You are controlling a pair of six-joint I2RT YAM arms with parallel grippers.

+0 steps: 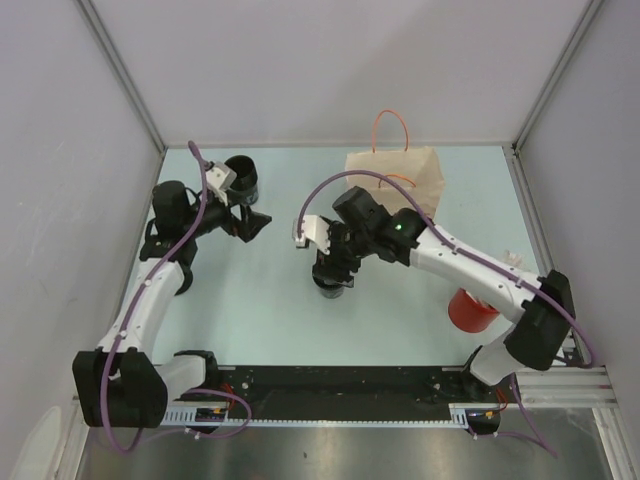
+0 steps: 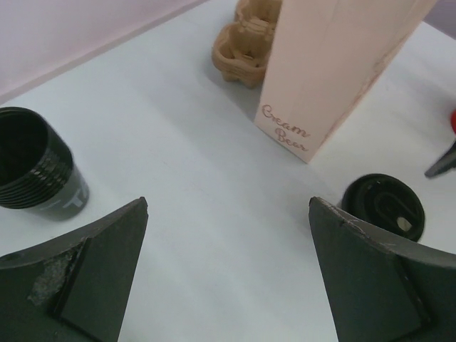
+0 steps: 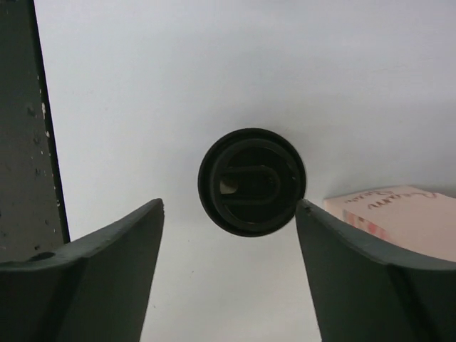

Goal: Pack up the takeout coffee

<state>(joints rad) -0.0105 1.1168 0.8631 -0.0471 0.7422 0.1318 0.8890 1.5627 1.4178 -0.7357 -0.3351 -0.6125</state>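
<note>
A black takeout coffee cup with a black sip lid stands mid-table. My right gripper hovers over it, open. In the right wrist view the lidded cup sits free just beyond the spread fingertips of the right gripper, and nothing is held. A kraft paper bag with orange handles stands upright behind it, and the left wrist view shows "Cream Bear" printed on this bag. My left gripper is open and empty at the back left. The left gripper faces bare table, with the lidded cup to its right.
A stack of open black cups stands by the left gripper, seen as black cups in the left wrist view. A brown pulp cup carrier lies behind the bag. A red cup sits under the right arm.
</note>
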